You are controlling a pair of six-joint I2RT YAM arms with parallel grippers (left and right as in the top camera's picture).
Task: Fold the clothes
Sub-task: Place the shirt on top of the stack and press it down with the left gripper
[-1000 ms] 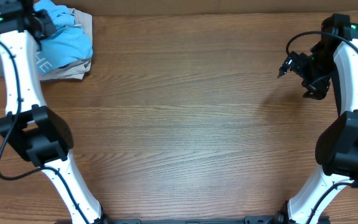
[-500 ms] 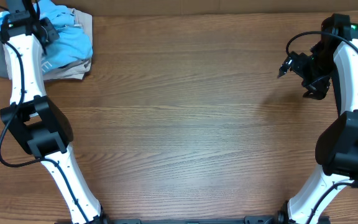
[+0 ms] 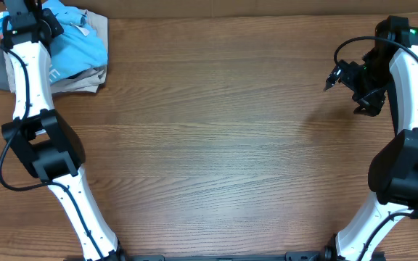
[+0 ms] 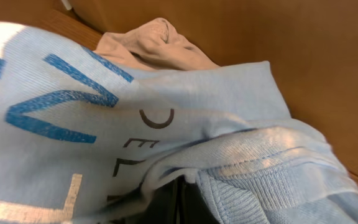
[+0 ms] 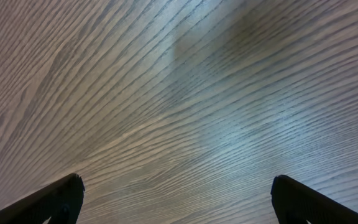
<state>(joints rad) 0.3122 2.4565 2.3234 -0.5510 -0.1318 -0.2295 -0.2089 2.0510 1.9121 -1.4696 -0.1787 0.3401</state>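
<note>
The left gripper [image 3: 43, 22] sits at the far left corner of the table [image 3: 216, 145], pressed into a pile of clothes [image 3: 78, 54]. Its fingertips are buried under cloth in both the overhead and wrist views, and the fingers are nearly shut. The right gripper [image 5: 179, 199] hangs over bare wood at the far right, well apart from the pile, its two dark fingertips spread wide with nothing between them.

At least three garments can be counted: one light blue shirt [image 4: 166, 106] on top, one beige piece [image 4: 154, 43] beneath and behind it, and one dark grey piece at the pile's left. The shirt shows blue and dark letters, cut off by folds and the frame edge, so they are unreadable.
</note>
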